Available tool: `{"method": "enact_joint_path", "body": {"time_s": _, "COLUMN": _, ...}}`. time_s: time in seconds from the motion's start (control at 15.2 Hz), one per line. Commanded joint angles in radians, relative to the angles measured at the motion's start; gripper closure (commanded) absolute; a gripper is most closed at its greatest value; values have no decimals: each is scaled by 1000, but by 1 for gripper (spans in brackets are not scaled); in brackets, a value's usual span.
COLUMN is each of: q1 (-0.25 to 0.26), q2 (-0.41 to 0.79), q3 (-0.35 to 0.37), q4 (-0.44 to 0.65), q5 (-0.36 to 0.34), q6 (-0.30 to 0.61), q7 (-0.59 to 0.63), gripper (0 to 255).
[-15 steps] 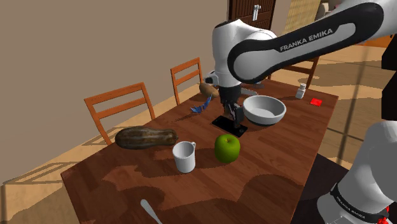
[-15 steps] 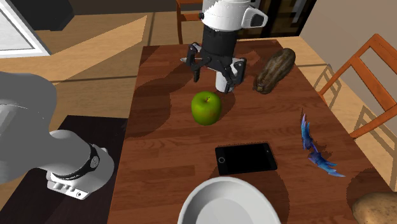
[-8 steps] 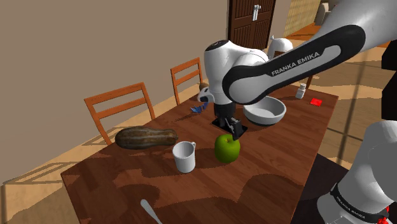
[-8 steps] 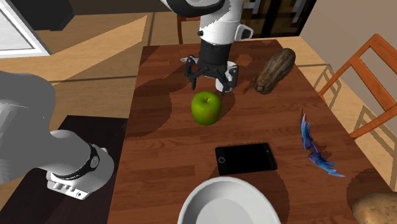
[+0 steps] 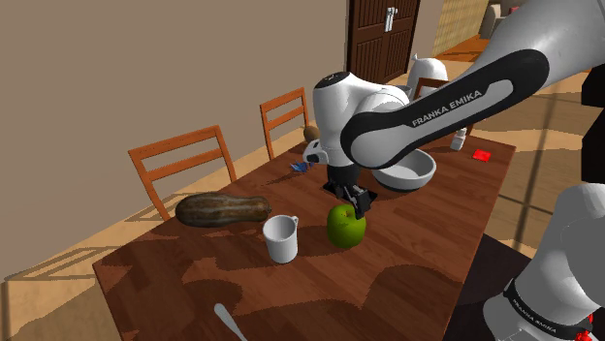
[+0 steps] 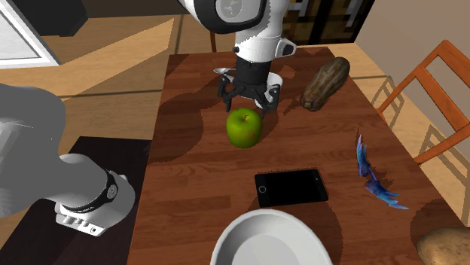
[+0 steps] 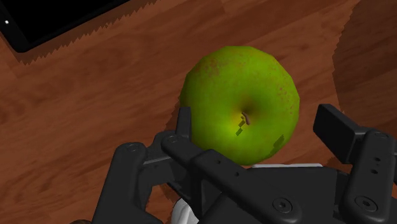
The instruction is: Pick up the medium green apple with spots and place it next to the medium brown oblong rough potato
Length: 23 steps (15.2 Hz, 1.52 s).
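Over the middle of the dark wooden table (image 5: 407, 254), the white arm bends down from the shoulder view's upper right, its wrist turned straight down so that the black gripper (image 5: 349, 198) hangs just above the apple (image 5: 345, 227). The fingers (image 7: 340, 130) stand apart, one on each side of the fruit's top, not clamped on it. The apple is bright green with faint reddish speckles and a short stem. It sits upright between a white mug (image 5: 281, 238) and a black phone (image 6: 290, 187), well apart from the brown potato (image 6: 446, 247) at the table's far end. A white bowl (image 5: 422, 167), a dark mottled vegetable (image 5: 221, 208) and a wooden chair (image 5: 179, 142) stand nearby, before a tan wall (image 5: 145, 58) and a brown door (image 5: 378, 39).
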Motion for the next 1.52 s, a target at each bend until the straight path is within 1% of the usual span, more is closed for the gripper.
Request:
{"method": "enact_joint_path", "body": {"time_s": 0.0, "q1": 0, "q2": 0, "q3": 0, "q4": 0, "q5": 0, "q6": 0, "q7": 0, "gripper": 0}}
{"method": "enact_joint_path", "body": {"time_s": 0.13, "q1": 0, "q2": 0, "q3": 0, "q4": 0, "q5": 0, "q6": 0, "q7": 0, "gripper": 0}}
{"method": "enact_joint_path", "body": {"time_s": 0.2, "q1": 0, "q2": 0, "q3": 0, "q4": 0, "q5": 0, "q6": 0, "q7": 0, "gripper": 255}}
{"method": "enact_joint_path", "body": {"time_s": 0.79, "q1": 0, "q2": 0, "q3": 0, "q4": 0, "q5": 0, "q6": 0, "q7": 0, "gripper": 255}}
{"method": "enact_joint_path", "body": {"time_s": 1.45, "q1": 1, "q2": -51, "q3": -2, "q4": 86, "q5": 9, "q6": -137, "q7": -15, "gripper": 255}}
